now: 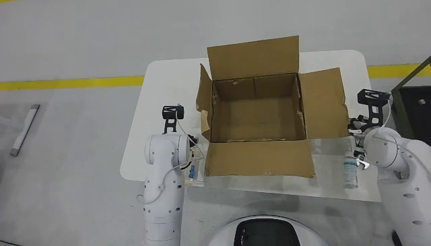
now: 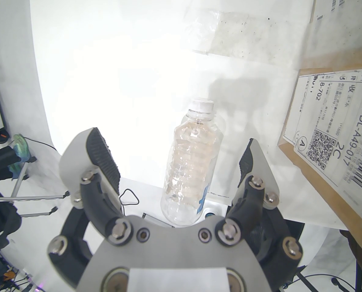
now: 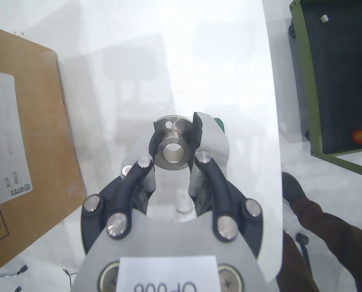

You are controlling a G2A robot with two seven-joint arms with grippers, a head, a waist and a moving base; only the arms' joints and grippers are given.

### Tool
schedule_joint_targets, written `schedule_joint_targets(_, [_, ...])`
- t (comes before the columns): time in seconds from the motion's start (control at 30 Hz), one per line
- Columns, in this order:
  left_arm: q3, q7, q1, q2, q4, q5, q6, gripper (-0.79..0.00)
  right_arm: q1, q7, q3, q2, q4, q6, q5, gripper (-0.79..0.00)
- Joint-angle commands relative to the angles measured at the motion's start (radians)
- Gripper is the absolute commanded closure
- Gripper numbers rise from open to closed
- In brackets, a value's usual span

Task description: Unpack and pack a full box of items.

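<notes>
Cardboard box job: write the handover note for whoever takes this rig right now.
Left gripper: open, fingers either side of the clear bottle, which lies ungripped on the table beside the box.
Right gripper: shut on a metal bushing, above the table on the box's other side; a small labelled bottle lies near it.
Done: box open, looks empty.
To do: probably pack all three items into the box.

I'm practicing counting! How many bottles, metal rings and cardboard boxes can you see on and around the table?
2 bottles
1 metal ring
1 cardboard box
Total: 4
</notes>
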Motion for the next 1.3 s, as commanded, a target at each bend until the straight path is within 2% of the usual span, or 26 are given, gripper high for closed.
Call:
schedule_joint_targets(0.0, [0.0,0.0,0.0,0.0,0.0,0.0,0.0,-0.785,0.005,-0.001,-0.004,0.001,0.009,-0.002,-0.002,0.0])
schedule_joint_targets(0.37, [0.0,0.0,0.0,0.0,0.0,0.0,0.0,-0.785,0.045,0.003,-0.035,0.004,0.059,-0.012,-0.029,0.0])
schedule_joint_targets(0.47, [0.0,0.0,0.0,0.0,0.0,0.0,0.0,-0.785,0.055,0.007,-0.046,0.004,0.075,-0.016,-0.04,-0.052])
schedule_joint_targets(0.93, [0.0,0.0,0.0,0.0,0.0,0.0,0.0,-0.785,0.075,0.004,-0.075,0.006,0.131,-0.023,-0.049,-0.111])
schedule_joint_targets(1.1, [0.0,0.0,0.0,0.0,0.0,0.0,0.0,-0.785,0.073,0.006,-0.075,0.007,0.131,-0.023,-0.05,-0.188])
schedule_joint_targets(1.2, [0.0,0.0,0.0,0.0,0.0,0.0,0.0,-0.785,0.073,0.008,-0.074,0.008,0.131,-0.023,-0.046,-0.311])
schedule_joint_targets(1.27, [0.0,0.0,0.0,0.0,0.0,0.0,0.0,-0.785,0.072,0.007,-0.074,0.008,0.129,-0.024,-0.045,-0.357])
